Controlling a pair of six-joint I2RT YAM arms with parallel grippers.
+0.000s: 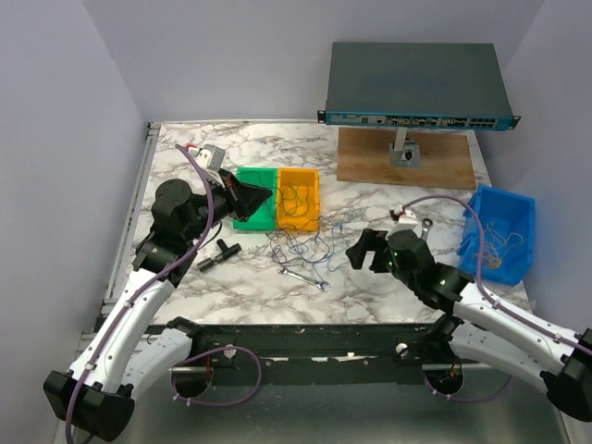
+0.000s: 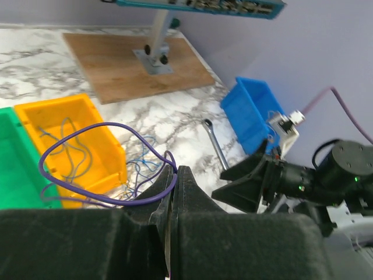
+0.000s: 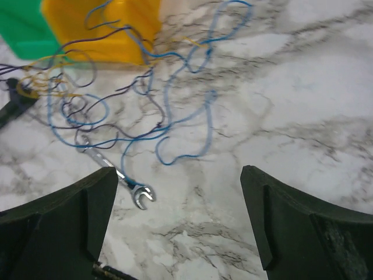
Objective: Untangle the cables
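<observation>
Tangle of cables (image 1: pixel 307 246) on the marble table (image 1: pixel 240 289), just in front of the orange bin (image 1: pixel 299 176), between my two arms. Mostly blue strands, some dark, all crossing over each other. A few strands trail over the orange bin's front wall and more lie inside it. The green bin (image 1: pixel 262 218) touches the orange one on its left side.

My left gripper (image 2: pixel 176 175) is up above the bins with its jaws pressed together. It pinches a purple cable (image 2: pixel 87 131) at the very tips. That strand stands out from the tips in one big loop, hanging in the air over the orange bin.

My right gripper (image 3: pixel 180 216) hovers low over bare marble on the right side of the tangle. Its fingers (image 3: pixel 291 224) are spread wide with nothing between them. The nearest blue loop ends just ahead of the gap, apart from both fingers.

A small wrench (image 3: pixel 116 178) lies at the near edge of the tangle with dark strands across its far end and its open head close to the right gripper's left finger. A second wrench (image 2: pixel 214 143) lies near the blue bin (image 1: pixel 504 199). A black T-shaped part (image 1: pixel 218 253) sits left of the tangle. At the back, a network switch (image 1: pixel 416 92) stands over a wooden board (image 1: pixel 435 166).
</observation>
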